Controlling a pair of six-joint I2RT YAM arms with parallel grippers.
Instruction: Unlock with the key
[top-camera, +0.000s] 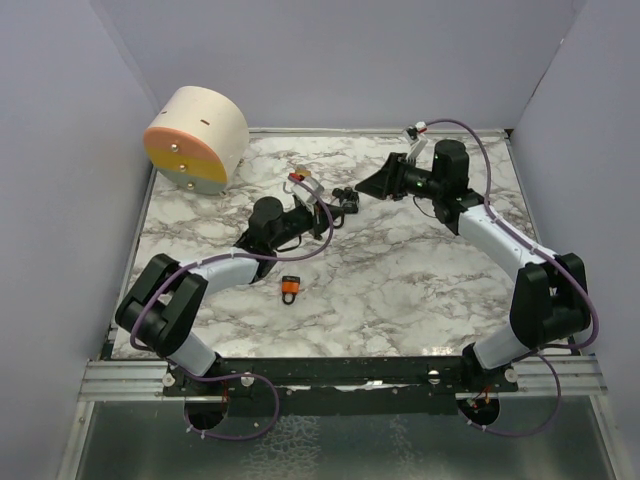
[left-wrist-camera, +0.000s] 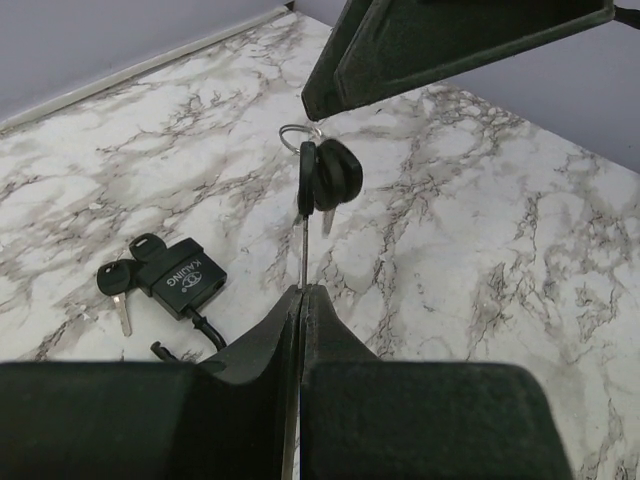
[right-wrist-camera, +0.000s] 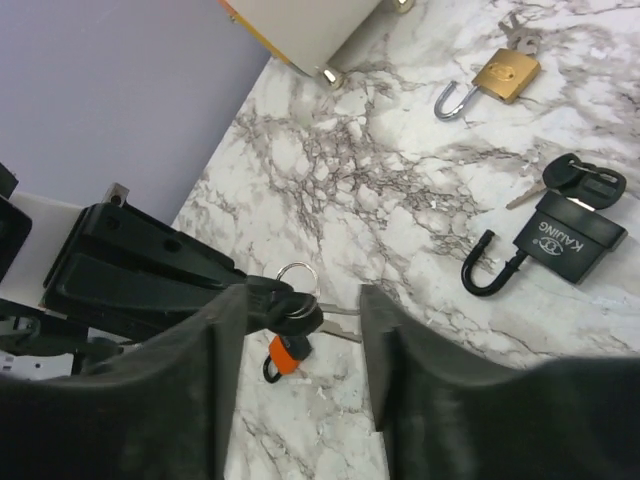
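My left gripper is shut on the metal blade of one key of a key bunch; the black heads and steel ring stick up above its jaws. My right gripper is open, its fingers still short of and above that same key bunch. Its left finger is close to the black heads and its right finger stands apart. In the top view both grippers meet above the middle back of the table, left gripper facing right gripper. A black padlock with an open shackle lies on the marble.
A small orange padlock lies near the table's middle. A brass padlock with an open shackle lies further back. More black-headed keys rest beside the black padlock. A round cream and orange box stands at the back left.
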